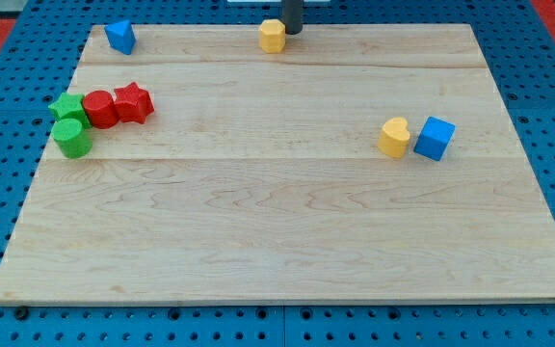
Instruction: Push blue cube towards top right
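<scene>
The blue cube sits on the wooden board at the view's right, touching or nearly touching a yellow heart-shaped block on its left. My tip is at the view's top centre, just right of a yellow hexagonal block, far up and left of the blue cube.
A blue angular block lies at the top left. A cluster at the left holds a green star, a green cylinder, a red cylinder and a red star. The wooden board lies on a blue pegboard.
</scene>
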Robot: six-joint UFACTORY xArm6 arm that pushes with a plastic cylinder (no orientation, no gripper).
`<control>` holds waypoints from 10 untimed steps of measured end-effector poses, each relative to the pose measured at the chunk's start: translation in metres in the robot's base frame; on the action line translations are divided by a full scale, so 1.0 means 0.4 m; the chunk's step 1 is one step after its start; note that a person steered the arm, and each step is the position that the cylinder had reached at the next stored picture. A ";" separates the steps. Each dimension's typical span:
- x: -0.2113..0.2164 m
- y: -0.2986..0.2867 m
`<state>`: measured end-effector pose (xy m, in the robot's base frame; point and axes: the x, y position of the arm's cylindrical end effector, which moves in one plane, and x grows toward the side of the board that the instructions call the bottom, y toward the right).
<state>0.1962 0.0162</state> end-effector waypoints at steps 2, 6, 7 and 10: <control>0.002 0.017; 0.673 -0.041; 0.752 0.255; 0.577 0.436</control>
<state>0.4270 0.1904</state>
